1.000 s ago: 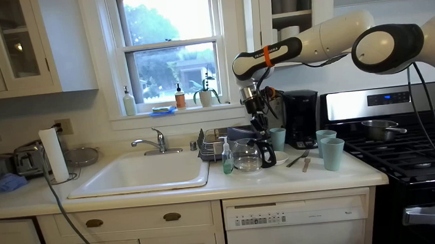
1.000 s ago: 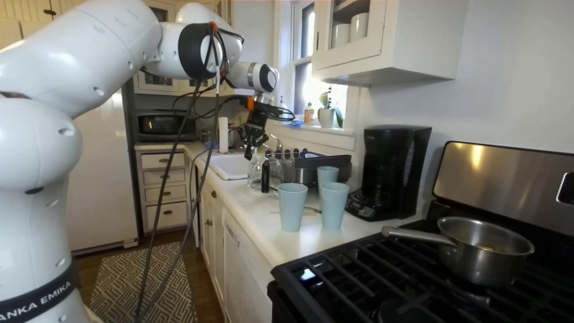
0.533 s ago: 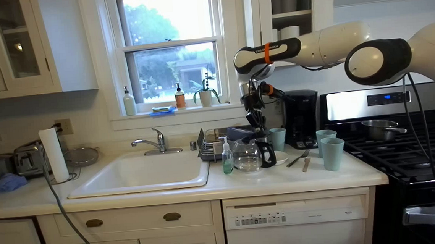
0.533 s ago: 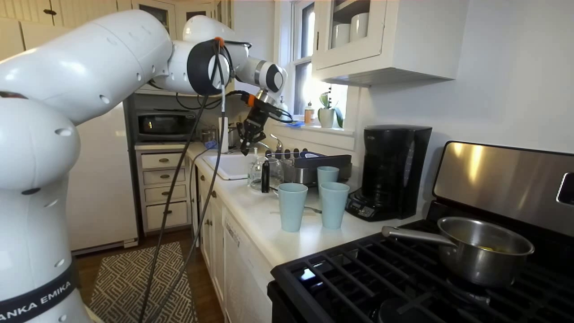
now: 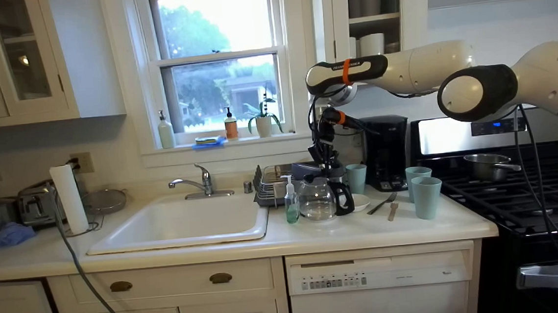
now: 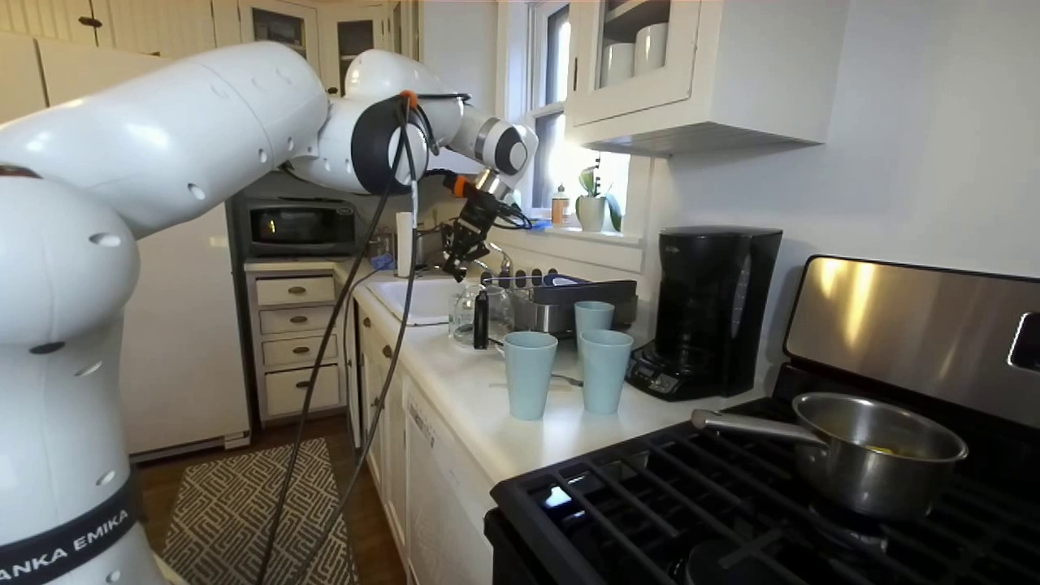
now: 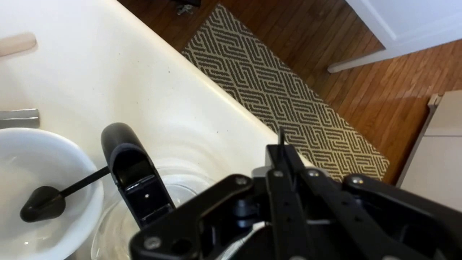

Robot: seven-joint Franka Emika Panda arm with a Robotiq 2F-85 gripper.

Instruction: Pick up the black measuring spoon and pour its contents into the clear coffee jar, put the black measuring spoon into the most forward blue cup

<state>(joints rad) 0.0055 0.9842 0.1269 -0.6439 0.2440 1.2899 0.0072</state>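
Observation:
The black measuring spoon (image 7: 43, 204) lies in a white bowl (image 7: 85, 162) in the wrist view, its handle running behind the jar's handle. Its contents do not show. The clear coffee jar (image 5: 316, 203) is a see-through pot with a black handle (image 7: 144, 180); it stands beside the bowl. My gripper (image 7: 283, 155) is shut, over the jar in both exterior views (image 5: 328, 169) (image 6: 457, 275), apart from the spoon. A thin black sliver shows beyond its fingertips; I cannot tell what it is. The most forward blue cup (image 5: 427, 199) stands near the counter's front, also here (image 6: 530, 378).
Two more blue cups (image 5: 418, 172) (image 5: 356, 178) stand behind. A dark fork (image 5: 383, 203) and a brownish utensil (image 5: 393, 211) lie on the counter. A soap bottle (image 5: 291, 202), dish rack (image 5: 271, 189), coffee maker (image 5: 386, 149) and stove (image 6: 650, 504) surround the spot.
The upper arm and elbow have come down. My gripper has turned more upright and shifted slightly left in an exterior view, staying above the jar. The counter items have not moved.

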